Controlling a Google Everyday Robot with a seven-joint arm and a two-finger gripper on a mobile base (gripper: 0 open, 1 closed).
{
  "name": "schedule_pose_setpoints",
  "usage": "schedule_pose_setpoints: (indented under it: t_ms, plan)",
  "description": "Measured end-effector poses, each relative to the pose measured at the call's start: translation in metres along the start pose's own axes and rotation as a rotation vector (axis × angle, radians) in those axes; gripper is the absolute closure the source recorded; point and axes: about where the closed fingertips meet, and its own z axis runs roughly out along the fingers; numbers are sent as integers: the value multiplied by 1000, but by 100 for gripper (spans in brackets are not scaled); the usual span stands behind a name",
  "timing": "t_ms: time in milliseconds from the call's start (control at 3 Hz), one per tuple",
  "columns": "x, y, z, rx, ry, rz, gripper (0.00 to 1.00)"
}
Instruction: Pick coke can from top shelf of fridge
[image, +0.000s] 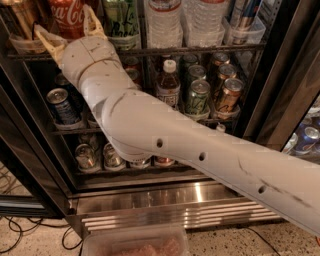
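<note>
The red coke can (66, 16) stands at the left of the top shelf (200, 49) of the fridge (280, 75). My white arm reaches up from the lower right. My gripper (69, 26) is at the shelf's front rail, open, with one pale finger (48, 39) to the can's left and the other finger (93, 21) to its right. The can's lower part sits between them; I cannot tell if they touch it. The can's lid is out of view.
A green-and-white can (120, 20) and water bottles (164, 22) stand right of the coke can. A tan container (20, 25) is to its left. The lower racks hold a bottle (168, 85) and several cans. A clear tray (135, 245) lies on the floor.
</note>
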Motion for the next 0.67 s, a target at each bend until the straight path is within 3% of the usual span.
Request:
schedule_pose_setpoints:
  t_ms: [667]
  plan:
    - [10, -8, 15, 14, 18, -23, 33]
